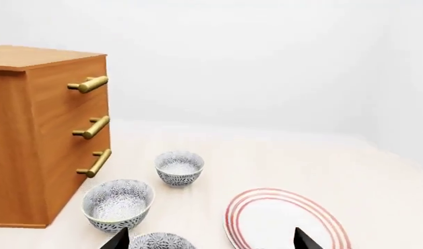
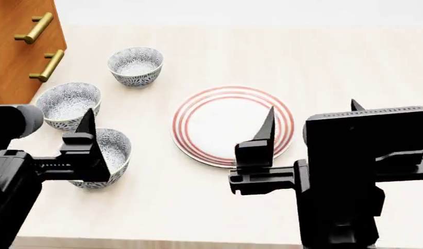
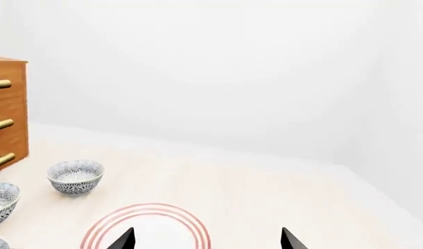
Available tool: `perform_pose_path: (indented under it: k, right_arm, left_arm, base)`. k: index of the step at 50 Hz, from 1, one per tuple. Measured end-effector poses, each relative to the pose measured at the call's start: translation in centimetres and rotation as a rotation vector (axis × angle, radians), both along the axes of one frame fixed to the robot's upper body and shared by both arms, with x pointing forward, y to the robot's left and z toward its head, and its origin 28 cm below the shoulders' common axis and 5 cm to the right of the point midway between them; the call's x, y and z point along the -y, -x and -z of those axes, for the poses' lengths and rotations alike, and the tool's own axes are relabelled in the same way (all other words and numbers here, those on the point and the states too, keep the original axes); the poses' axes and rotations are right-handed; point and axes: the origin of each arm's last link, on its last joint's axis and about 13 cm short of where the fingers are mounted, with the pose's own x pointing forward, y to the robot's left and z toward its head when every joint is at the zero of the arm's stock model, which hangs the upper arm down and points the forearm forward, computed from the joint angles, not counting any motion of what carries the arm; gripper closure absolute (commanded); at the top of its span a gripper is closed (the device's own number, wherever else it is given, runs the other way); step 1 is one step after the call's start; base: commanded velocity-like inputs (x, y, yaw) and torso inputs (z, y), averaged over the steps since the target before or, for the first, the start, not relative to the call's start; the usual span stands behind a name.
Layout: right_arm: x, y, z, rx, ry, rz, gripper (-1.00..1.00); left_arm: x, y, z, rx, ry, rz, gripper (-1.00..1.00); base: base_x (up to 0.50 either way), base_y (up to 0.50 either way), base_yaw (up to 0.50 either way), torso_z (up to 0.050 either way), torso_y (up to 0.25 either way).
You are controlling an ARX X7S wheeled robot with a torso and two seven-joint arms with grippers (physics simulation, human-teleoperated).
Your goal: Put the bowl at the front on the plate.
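Note:
Nearest the table's front edge stands the bowl [image 2: 109, 155], blue-grey patterned, upright and empty; in the left wrist view only its rim [image 1: 161, 241] shows. The plate [image 2: 232, 124], white with red rings, lies to its right, a gap between them. My left gripper [image 1: 211, 243] hovers open and empty above the bowl and the gap. One of its fingers [image 2: 85, 132] overlaps the bowl in the head view. My right gripper [image 3: 207, 241] hangs open and empty over the plate's [image 3: 153, 223] right side.
Two look-alike bowls stand behind the front one, the middle bowl [image 2: 68, 102] and the far bowl [image 2: 135, 65]. A wooden drawer cabinet [image 2: 14, 52] with brass handles stands at the back left. The table's front edge [image 2: 197, 241] runs just below the arms.

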Motion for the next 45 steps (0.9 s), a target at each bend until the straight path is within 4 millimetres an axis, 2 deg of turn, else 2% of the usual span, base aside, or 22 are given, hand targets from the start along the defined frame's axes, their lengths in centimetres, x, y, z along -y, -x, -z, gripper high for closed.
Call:
perform_pose_path:
  k: [10,21,33,45]
  right_arm:
    - [-0.9,0.0,-6.1,0.027,0.119,-0.053,-1.00]
    - [-0.8,0.8,-10.8,0.064,0.238,-0.071,-1.00]
    - [-0.7,1.5,-13.8,0.095,0.298,-0.069,-1.00]
    - [-0.7,1.8,-15.1,0.099,0.327,-0.070,-1.00]
  left_arm:
    - [0.9,0.4,-7.0,0.080,-0.014,0.071,-1.00]
    - [0.7,1.3,-11.7,0.156,-0.037,0.100,-1.00]
    - [0.4,2.1,-14.6,0.210,-0.048,0.108,-1.00]
    - [0.3,2.5,-15.5,0.231,-0.055,0.116,-1.00]
  base:
    - [0.00,0.00,0.00,0.000,0.000]
    - [0.00,0.00,0.00,0.000,0.000]
    - [0.00,0.00,0.00,0.000,0.000]
    - [0.03,0.00,0.00,0.000,0.000]
